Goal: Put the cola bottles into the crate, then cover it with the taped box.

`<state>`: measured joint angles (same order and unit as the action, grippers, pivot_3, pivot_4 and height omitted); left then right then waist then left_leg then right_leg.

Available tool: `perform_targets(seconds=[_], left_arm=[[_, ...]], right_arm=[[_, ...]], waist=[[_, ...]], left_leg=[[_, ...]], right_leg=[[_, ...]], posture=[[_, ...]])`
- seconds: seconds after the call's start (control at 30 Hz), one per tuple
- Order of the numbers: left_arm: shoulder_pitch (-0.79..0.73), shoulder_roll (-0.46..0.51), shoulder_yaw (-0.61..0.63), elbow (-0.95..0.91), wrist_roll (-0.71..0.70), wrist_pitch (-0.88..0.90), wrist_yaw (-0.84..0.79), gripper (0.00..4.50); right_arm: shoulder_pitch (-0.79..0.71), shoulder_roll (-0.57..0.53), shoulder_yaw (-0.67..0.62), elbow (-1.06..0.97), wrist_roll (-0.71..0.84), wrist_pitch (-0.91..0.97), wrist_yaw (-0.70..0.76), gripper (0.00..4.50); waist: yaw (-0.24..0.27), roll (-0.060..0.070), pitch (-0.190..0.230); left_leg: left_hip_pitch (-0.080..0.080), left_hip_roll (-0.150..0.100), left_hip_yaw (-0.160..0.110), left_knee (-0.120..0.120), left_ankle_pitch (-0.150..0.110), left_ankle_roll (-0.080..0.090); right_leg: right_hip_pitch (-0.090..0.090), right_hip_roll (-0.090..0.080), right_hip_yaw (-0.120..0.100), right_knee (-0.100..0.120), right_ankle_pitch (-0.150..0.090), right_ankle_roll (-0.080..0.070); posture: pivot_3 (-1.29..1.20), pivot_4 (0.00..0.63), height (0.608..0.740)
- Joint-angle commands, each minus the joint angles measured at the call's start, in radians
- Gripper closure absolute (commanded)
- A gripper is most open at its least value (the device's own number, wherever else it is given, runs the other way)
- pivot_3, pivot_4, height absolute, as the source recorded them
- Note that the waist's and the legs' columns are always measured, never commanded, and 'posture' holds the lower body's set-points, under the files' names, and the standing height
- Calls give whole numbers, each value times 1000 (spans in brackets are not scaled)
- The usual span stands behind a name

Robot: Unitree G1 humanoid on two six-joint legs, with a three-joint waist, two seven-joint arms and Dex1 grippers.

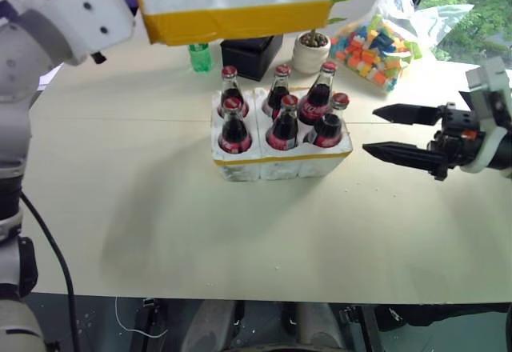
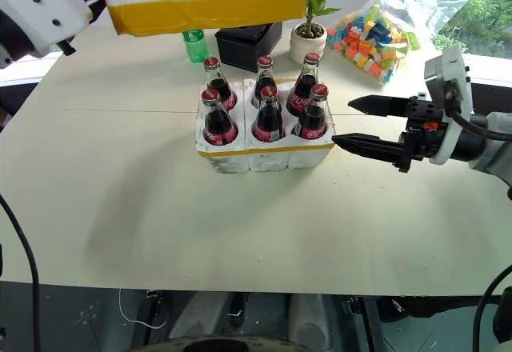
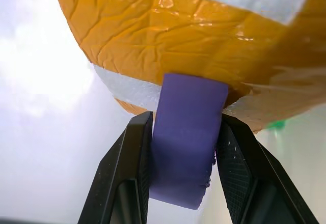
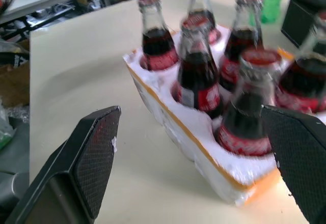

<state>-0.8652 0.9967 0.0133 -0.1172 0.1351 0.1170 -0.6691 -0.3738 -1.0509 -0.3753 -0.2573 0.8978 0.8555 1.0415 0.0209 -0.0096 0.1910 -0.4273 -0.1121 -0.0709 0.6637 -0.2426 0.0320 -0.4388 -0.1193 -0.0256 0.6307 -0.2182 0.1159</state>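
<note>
Holding the taped box point(image 1: 232, 0) up in the air over the table's far edge, the left gripper point(image 3: 186, 147) had its fingers pinched on a purple tab point(image 3: 186, 137) stuck to the box's yellow tape. Box hung above and behind the crate point(image 1: 276, 156), apart from it, tilted slightly. Crate sat mid-table, nearer the far edge, all six cola bottles point(image 1: 282, 124) standing upright in its wells, yellow band around the rim. Right gripper point(image 1: 396, 134) hovered just beside the crate's right end, fingers spread wide, pointing at it, touching nothing. Along the far edge behind the crate: green bottle point(image 1: 200, 56), black tissue box point(image 1: 252, 54), small potted plant point(image 1: 314, 48), and a bag of coloured blocks point(image 1: 380, 44) toward the far right corner.
</note>
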Motion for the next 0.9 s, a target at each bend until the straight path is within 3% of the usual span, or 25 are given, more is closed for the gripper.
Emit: perform_targets(seconds=[0.03, 0.23, 0.63, 0.9], left_arm=[[-2, 1, 29, -27, -23, -88, -19, 2675], [67, -16, 17, 8, -15, -214, -31, 2675], [139, -123, -30, -66, 15, -211, -27, 2675], [158, -116, 4, -41, 61, -310, 2, 2675]], right_arm=[[20, -28, -73, 7, -13, -26, 16, 0], [51, -32, -114, 4, -5, -19, 10, 0], [99, -21, -155, -36, 9, -9, -23, 0], [99, -14, -150, -35, 6, -17, -32, 0]], waist=[[-4, 0, 0], [-9, 0, 0], [-6, 0, 0], [-7, 0, 0]], left_leg=[[0, 0, 0, 0, 0, 0], [1, 0, 0, 0, 0, 0], [1, 0, 0, 1, 0, 0], [1, 0, 0, 1, 0, 0]], right_leg=[[0, 0, 0, 0, 0, 0], [0, 0, 0, 0, 0, 0], [2, 0, 0, 0, 0, 0], [2, 0, 0, 0, 0, 0]], posture=[[0, 150, 732], [0, 150, 732], [0, 150, 732], [0, 150, 732]])
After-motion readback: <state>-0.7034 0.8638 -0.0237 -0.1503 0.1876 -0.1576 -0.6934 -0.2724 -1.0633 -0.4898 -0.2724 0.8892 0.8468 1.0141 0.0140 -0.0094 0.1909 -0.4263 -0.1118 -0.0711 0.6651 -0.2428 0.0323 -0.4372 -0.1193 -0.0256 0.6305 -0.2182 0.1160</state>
